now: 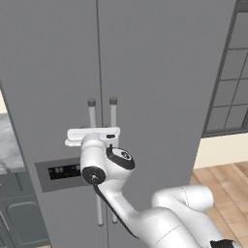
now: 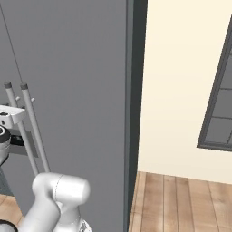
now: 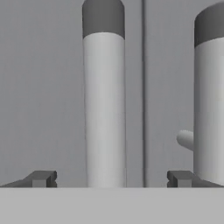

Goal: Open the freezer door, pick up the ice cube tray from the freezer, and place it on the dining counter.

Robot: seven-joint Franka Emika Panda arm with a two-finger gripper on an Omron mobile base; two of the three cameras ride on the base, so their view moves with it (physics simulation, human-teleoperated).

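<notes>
Gripper [image 3: 109, 178] lined up on freezer door [image 1: 53, 97] handle, nothing clamped yet.
Jaws are spread wide, one fingertip [image 3: 41, 178] seen on each side of the silver bar handle [image 3: 104, 109], no contact visible. Freezer door is shut, dispenser panel [image 1: 60, 172] set near its lower part; the plain door [image 1: 155, 87] with a second handle [image 1: 113, 114] sits just beside it.

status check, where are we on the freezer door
Gripper open, jaws straddling the left bar handle, not closed on it. Freezer door shut. Right door's handle close beside the right fingertip.
</notes>
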